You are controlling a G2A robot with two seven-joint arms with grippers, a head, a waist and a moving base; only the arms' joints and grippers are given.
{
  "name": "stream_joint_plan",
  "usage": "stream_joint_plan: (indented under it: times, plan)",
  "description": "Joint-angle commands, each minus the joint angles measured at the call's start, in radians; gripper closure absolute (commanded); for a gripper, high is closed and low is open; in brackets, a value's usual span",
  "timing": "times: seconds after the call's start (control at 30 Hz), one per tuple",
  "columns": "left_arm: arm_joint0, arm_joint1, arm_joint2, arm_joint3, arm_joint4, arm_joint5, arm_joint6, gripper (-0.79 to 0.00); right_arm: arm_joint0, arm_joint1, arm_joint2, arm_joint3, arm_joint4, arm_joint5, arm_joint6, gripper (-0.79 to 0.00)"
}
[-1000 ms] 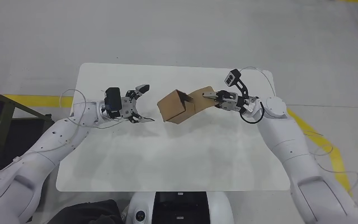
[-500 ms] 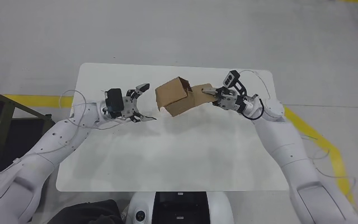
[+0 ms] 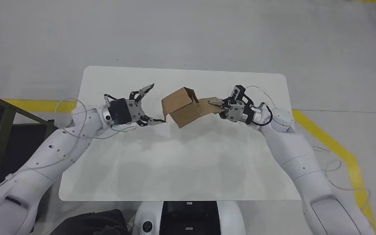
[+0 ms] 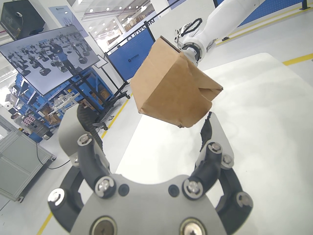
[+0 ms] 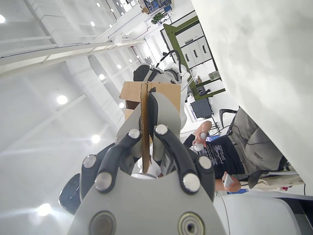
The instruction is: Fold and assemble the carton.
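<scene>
A yellow line runs across the grey floor at the far left, passes behind the white bench and comes out again on the right. The bench top is plain, matte and rounded at the corners.

Over the left half of the bench, the left gripper faces the carton with its 2 fingers spread wide. They hold nothing, and the tips are just short of the cardboard. Behind it, the left wrist view takes in a bright hall with a large screen on a stand, blue barrier panels and shelving stacked with blue bins.

The carton is brown cardboard, tilted and held off the bench near its middle. The end facing the left gripper is closed by folded flaps. A single flap sticks out from the other side.

The right gripper has its fingers closed on that flap, which the right wrist view shows edge-on between the pads. Past the carton, this view shows a green-framed cabinet and a high white ceiling with round lights.
</scene>
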Motion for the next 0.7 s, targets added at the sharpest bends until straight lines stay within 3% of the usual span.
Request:
stream_joint_plan:
  times: [0.0, 0.1, 0.27, 0.5, 0.67]
  plan:
    - [0.007, 0.001, -0.012, -0.010, 0.008, 0.004, -0.015, -0.785, 0.001, -0.001, -0.001, 0.004, -0.001, 0.007, 0.000, 0.000]
    - [0.015, 0.002, -0.026, -0.024, 0.021, 0.004, -0.030, -0.776, 0.003, -0.001, -0.004, 0.007, -0.009, 0.024, -0.002, 0.000]
    - [0.021, 0.002, -0.045, -0.042, 0.046, -0.015, -0.056, -0.385, 0.006, -0.004, -0.009, 0.010, -0.011, 0.035, 0.001, 0.000]
    - [0.028, 0.000, -0.069, -0.060, 0.069, -0.041, -0.102, -0.283, 0.014, -0.007, -0.018, 0.018, -0.028, 0.050, -0.002, 0.000]
    - [0.030, -0.004, -0.076, -0.072, 0.097, -0.054, -0.139, -0.292, 0.021, -0.008, -0.024, 0.020, -0.050, 0.065, -0.009, 0.000]
